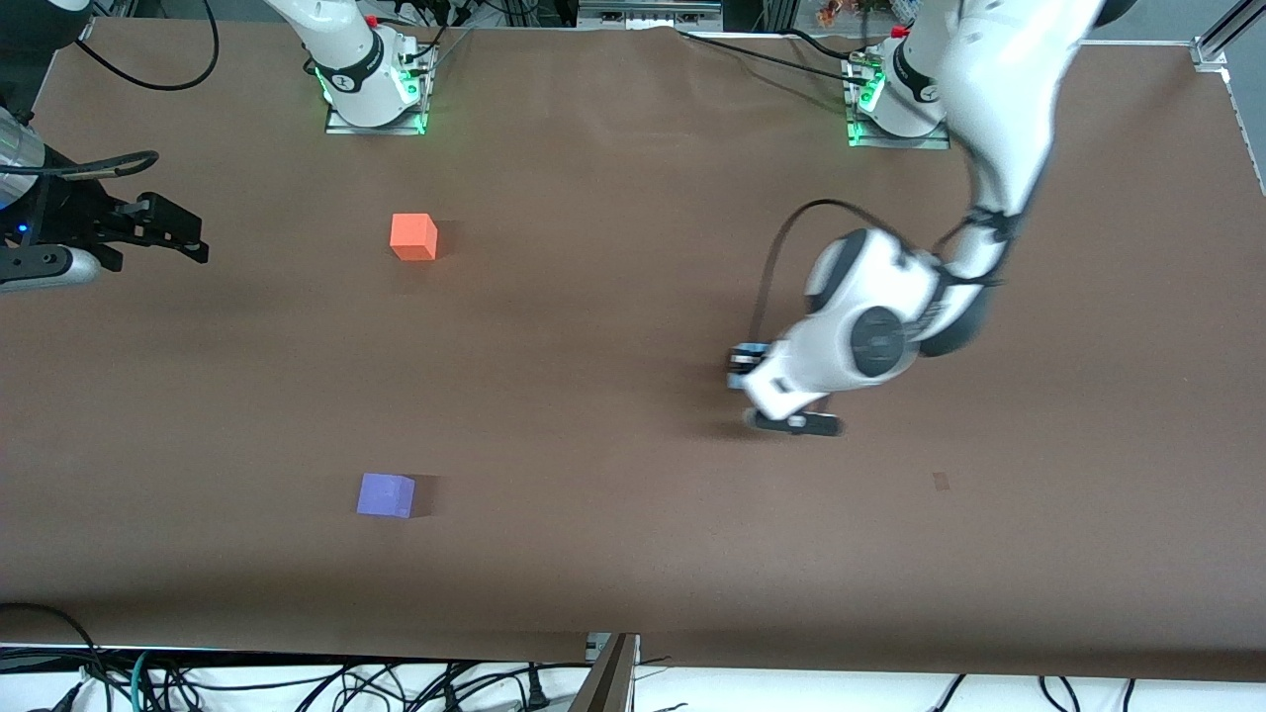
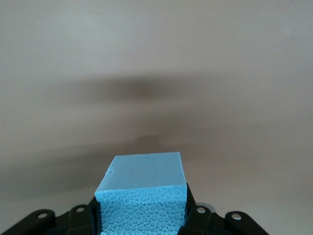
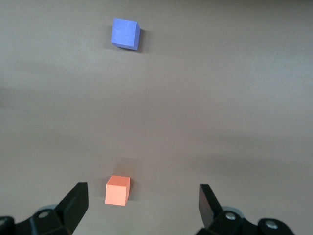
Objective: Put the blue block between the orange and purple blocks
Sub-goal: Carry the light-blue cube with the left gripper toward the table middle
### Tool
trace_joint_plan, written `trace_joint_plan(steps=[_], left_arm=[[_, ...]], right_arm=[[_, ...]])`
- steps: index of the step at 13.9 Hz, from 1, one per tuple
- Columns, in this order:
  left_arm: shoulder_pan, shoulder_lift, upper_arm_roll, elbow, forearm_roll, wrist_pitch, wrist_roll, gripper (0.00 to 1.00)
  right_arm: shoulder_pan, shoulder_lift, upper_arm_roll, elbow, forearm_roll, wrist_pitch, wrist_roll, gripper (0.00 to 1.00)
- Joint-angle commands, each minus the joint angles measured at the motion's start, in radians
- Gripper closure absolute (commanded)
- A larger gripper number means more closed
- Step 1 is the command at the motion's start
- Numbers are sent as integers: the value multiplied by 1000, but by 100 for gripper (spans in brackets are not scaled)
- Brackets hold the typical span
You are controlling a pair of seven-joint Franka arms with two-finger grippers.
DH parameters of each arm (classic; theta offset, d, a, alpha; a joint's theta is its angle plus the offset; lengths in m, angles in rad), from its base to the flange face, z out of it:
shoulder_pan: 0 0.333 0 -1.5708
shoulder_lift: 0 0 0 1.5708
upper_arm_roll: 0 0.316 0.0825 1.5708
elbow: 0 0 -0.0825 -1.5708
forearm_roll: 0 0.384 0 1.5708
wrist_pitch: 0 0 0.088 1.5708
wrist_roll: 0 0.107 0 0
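My left gripper (image 2: 142, 215) is shut on the light blue block (image 2: 144, 178), with a black finger pressed to each side of it. In the front view that gripper (image 1: 791, 420) hangs low over the bare table toward the left arm's end, and the hand hides part of the blue block. The orange block (image 1: 413, 237) (image 3: 117, 190) sits toward the right arm's end. The purple block (image 1: 386, 494) (image 3: 125, 33) lies nearer the front camera, almost in line with it. My right gripper (image 1: 188, 242) (image 3: 143, 203) waits open and empty at the right arm's end of the table, facing both blocks.
The brown table (image 1: 613, 554) stretches bare between the left gripper and the two blocks. Cables (image 1: 297, 682) lie along the table's front edge, below it. The arm bases (image 1: 376, 89) stand at the table's back edge.
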Motion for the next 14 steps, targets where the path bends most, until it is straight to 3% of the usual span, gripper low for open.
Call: trace_joint_plan(steps=[1, 5, 6, 7, 10, 14], left_arm=[[-112, 142, 15, 192, -19, 37, -141, 100], [-307, 264, 65, 268, -10, 266, -349, 94], [-351, 273, 96, 266, -10, 304, -417, 78], [-373, 270, 128, 262, -5, 309, -455, 1], [-358, 247, 136, 265, -16, 300, -465, 0], [-234, 157, 121, 256, -16, 198, -454, 0]], right_arm=[[-9, 14, 3, 20, 8, -5, -18, 0], [-7, 49, 5, 20, 1, 8, -19, 0], [-9, 57, 3, 20, 7, 10, -22, 0], [-12, 57, 3, 20, -1, 14, -22, 0], [-13, 104, 3, 17, -4, 16, -22, 0], [-7, 132, 3, 14, -1, 31, -44, 0]])
